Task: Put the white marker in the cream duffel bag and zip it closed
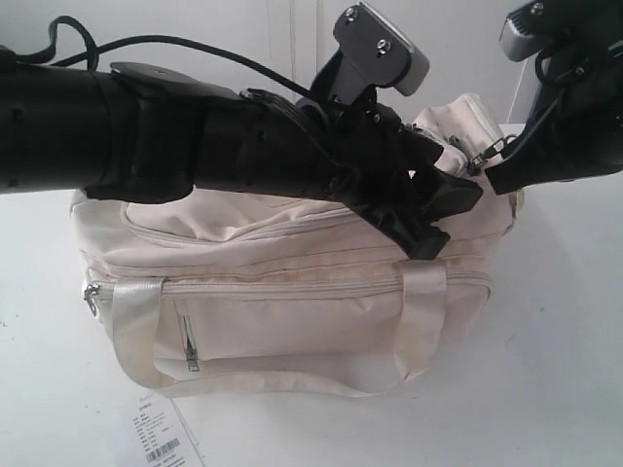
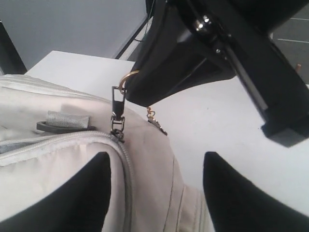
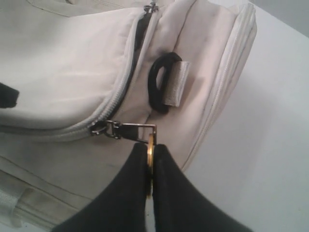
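The cream duffel bag (image 1: 292,292) (image 3: 63,63) (image 2: 48,169) lies on a white table, its front pocket facing the exterior view. My left arm reaches across its top. The left gripper (image 1: 448,216) (image 2: 157,155) is open, its fingers straddling the bag's right end with fabric between them. My right gripper (image 1: 492,175) (image 3: 150,147) is shut on the gold ring (image 3: 150,140) (image 2: 126,77) of the top zipper's pull. The slider (image 3: 104,128) (image 2: 117,123) sits near the bag's right end. No white marker shows in any view.
A printed paper tag (image 1: 161,433) lies on the table (image 1: 565,370) in front of the bag. One webbing handle (image 1: 136,321) hangs over the front. A black loop buckle (image 3: 159,89) sits on the bag's end, close to the slider.
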`<state>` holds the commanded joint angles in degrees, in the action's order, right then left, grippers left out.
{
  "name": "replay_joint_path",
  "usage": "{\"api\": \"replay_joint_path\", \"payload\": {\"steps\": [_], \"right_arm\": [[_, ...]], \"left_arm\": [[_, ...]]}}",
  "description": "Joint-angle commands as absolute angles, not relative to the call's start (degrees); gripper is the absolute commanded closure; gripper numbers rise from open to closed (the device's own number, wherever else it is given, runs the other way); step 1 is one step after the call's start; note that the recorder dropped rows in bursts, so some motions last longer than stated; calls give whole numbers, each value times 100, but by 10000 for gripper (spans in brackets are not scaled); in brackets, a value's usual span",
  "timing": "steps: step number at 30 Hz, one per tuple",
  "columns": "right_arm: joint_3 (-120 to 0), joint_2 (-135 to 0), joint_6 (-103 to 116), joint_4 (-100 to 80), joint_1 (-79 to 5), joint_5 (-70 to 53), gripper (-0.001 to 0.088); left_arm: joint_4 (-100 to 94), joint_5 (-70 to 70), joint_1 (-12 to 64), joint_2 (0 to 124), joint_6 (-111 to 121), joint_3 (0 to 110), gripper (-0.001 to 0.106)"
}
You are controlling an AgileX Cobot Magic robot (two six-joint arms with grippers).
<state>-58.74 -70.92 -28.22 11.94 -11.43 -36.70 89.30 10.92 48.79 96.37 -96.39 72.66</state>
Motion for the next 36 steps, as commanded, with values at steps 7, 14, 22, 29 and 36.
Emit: {"api": "replay_joint_path", "payload": {"steps": [7, 14, 22, 29, 36], "right_arm": [[-5874, -7092, -2822, 1194, -1143, -3670, 868], [-5874, -7092, -2822, 1194, -1143, -3670, 868], [-5874, -7092, -2822, 1194, -1143, -3670, 868], [-5874, -7091, -2822, 1194, -1143, -3544, 868], [-5874, -7142, -2825, 1182, -1143, -3036, 868]], "left_arm": [[8890, 664, 4879, 9839, -9639, 7266, 480], [8890, 563, 4879, 9865, -9639, 7266, 705], [8908, 522, 4879, 9865, -9598, 7266, 1053], [8908, 464, 4879, 9865, -9598, 7266, 1053], [8908, 490, 4879, 9865, -9471, 7266, 1053]]}}
